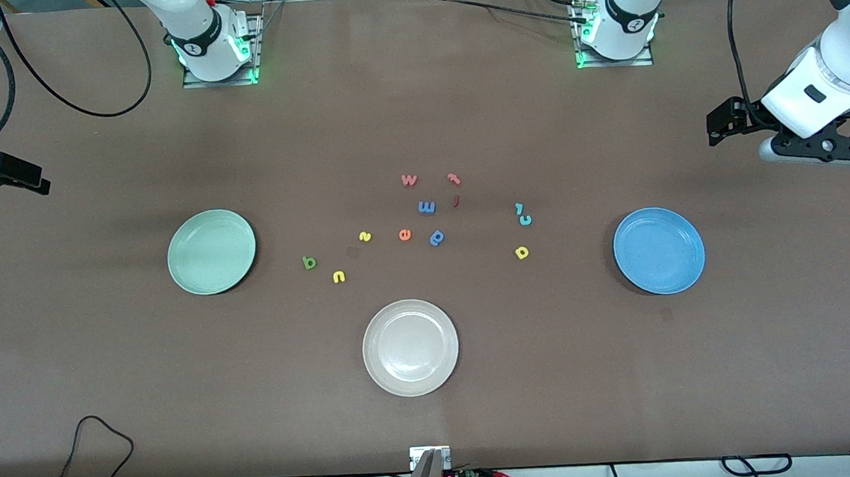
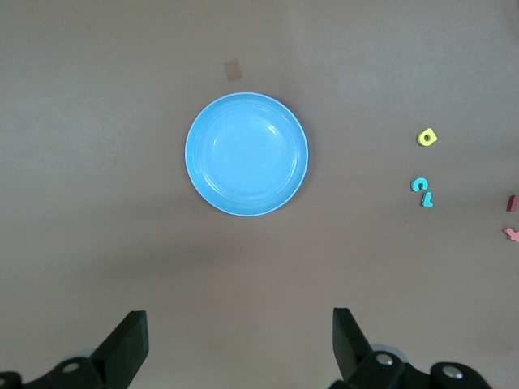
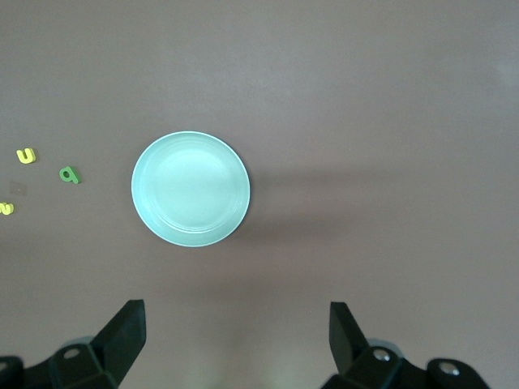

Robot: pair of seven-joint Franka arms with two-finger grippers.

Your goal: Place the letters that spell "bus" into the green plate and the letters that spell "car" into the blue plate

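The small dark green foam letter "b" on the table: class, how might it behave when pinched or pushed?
The small dark green foam letter "b" lies flat on the brown table, so it probably slides, not rolls. It looks thin and tiny: likely light, squashy, and awkward to pinch.

On the table point(image 1: 106, 380) lie three plates: one green point(image 1: 211, 252), one blue point(image 1: 658, 250), one cream point(image 1: 410, 348). Twelve foam letters: four yellow or green, namely b point(image 1: 309, 262), u point(image 1: 339, 277), s point(image 1: 365, 236), a point(image 1: 522, 253); two teal; two blue; four red or orange.
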